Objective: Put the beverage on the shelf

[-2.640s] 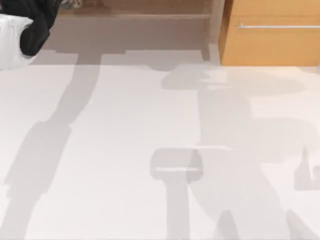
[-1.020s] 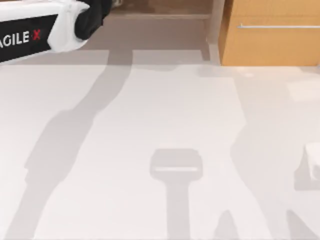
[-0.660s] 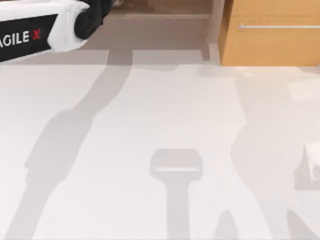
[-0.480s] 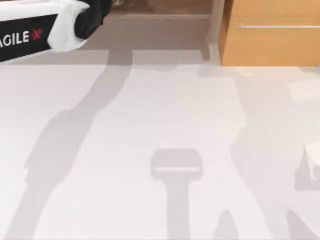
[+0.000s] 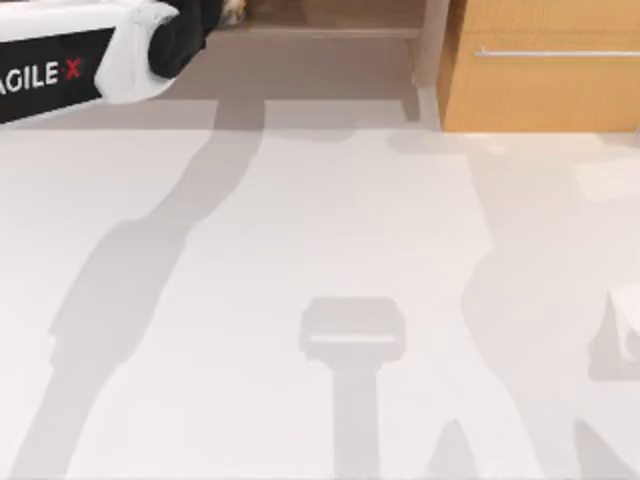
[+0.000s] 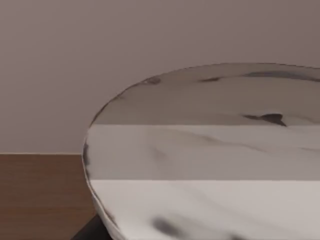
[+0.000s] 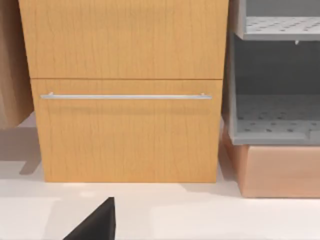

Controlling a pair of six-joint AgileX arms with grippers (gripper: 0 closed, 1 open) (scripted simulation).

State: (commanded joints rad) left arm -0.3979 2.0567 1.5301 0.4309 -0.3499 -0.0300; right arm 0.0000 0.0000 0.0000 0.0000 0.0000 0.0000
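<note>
The shelf (image 5: 320,32) runs along the table's far edge, a thin pale-brown board ending at a pale upright post (image 5: 431,55). My left arm (image 5: 90,55) reaches in from the far left, and its black wrist (image 5: 185,28) is over the shelf's left part. A small pale thing (image 5: 233,10) shows just past that wrist; I cannot tell what it is. The beverage is out of view. The left wrist view looks at a round marble tabletop (image 6: 210,150). My right arm (image 5: 627,330) sits at the table's right edge.
An orange-wood cabinet (image 5: 540,75) with a silver bar handle (image 5: 555,52) stands right of the shelf post. The right wrist view faces that cabinet (image 7: 127,130), with a grey perforated rack (image 7: 275,120) beside it. The white table (image 5: 320,250) carries arm shadows.
Since 2.6 s ago my left arm has swung right along the shelf, and the right arm's shadow has drawn back to the right. Over the last second, almost nothing moved.
</note>
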